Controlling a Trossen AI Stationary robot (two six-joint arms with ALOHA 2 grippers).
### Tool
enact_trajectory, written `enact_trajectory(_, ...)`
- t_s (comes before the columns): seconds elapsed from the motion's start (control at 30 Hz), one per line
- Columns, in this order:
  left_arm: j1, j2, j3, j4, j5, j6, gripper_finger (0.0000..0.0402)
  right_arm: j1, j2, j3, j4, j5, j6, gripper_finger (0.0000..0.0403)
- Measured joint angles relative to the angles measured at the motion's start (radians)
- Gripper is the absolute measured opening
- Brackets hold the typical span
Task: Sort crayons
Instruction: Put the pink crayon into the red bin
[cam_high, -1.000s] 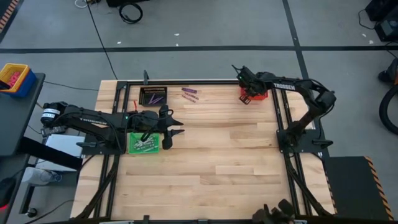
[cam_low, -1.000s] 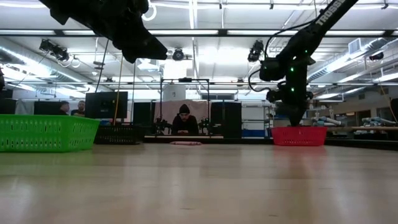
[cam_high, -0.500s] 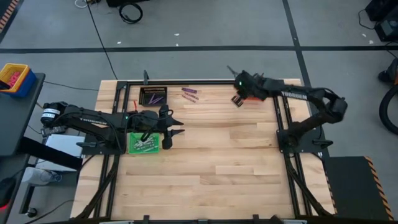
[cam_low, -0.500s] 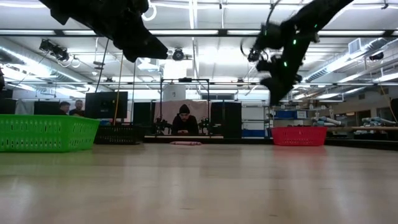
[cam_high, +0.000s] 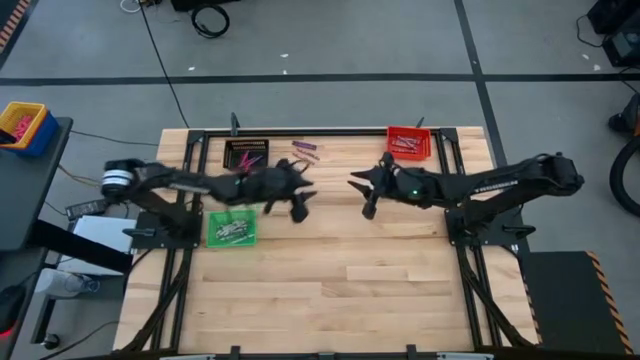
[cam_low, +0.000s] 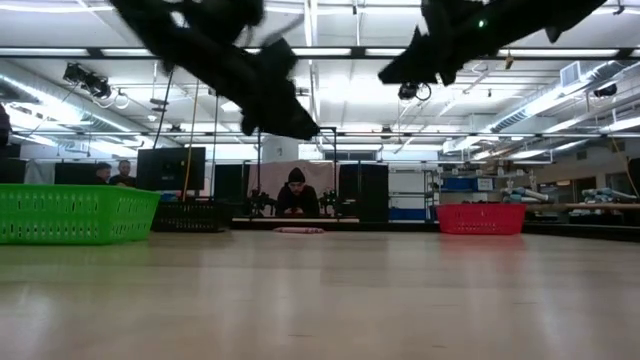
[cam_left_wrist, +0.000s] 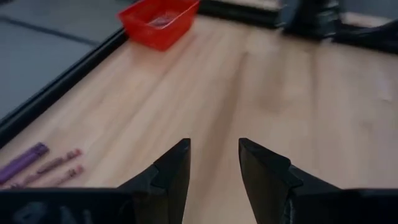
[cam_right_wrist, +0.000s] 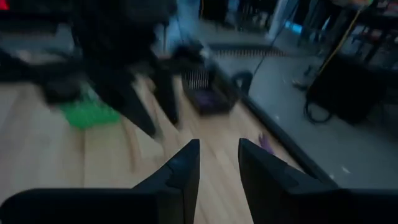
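You have both empty, part-open grippers, left gripper (cam_high: 300, 196) and right gripper (cam_high: 362, 192), over mid-table, near loose crayons (cam_high: 305, 150) lying on the worktop (cam_high: 350, 270), so next lower one over them

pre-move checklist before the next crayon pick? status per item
1. Loose crayons on the table near the far edge, reachable: ok.
2. Left gripper fingers apart, nothing between them: ok.
3. Right gripper fingers apart, nothing between them: ok.
4. Arms apart over mid-table, a gap between left gripper and right gripper: ok, but close.
5. Black bin, green bin, red bin upright on the table: ok.
6. Which arm goes for the loose crayons: cannot tell.
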Motion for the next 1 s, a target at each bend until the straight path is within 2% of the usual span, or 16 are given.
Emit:
enact_trajectory(0.1,0.092,0.110,0.146,-0.113,0.092,0.068,0.0148,0.022,-0.032,0.000,0.031,0.002,0.012,0.0114)
enact_trajectory(0.23,0.203,0.232,0.313,-0.260,0.169,0.249,0.0148,0.063,-0.080,0.000,0.020,-0.001,0.021,0.0114)
enact_trajectory(0.4,0.357,0.359,0.406,-0.433,0.334,0.383,0.0148,0.125,-0.121,0.000,-0.035,-0.002,0.065,0.0114)
enact_trajectory(0.47,0.414,0.400,0.426,-0.445,0.391,0.418,0.0148,0.146,-0.128,0.001,-0.067,-0.004,0.069,0.0114)
enact_trajectory(0.67,0.507,0.468,0.426,-0.478,0.413,0.562,0.0148,0.189,-0.124,0.001,-0.100,0.003,0.076,0.0114)
enact_trajectory(1.0,0.513,0.522,0.427,-0.435,0.353,0.681,0.0148,0.197,-0.098,0.002,-0.141,0.003,0.167,0.0114)
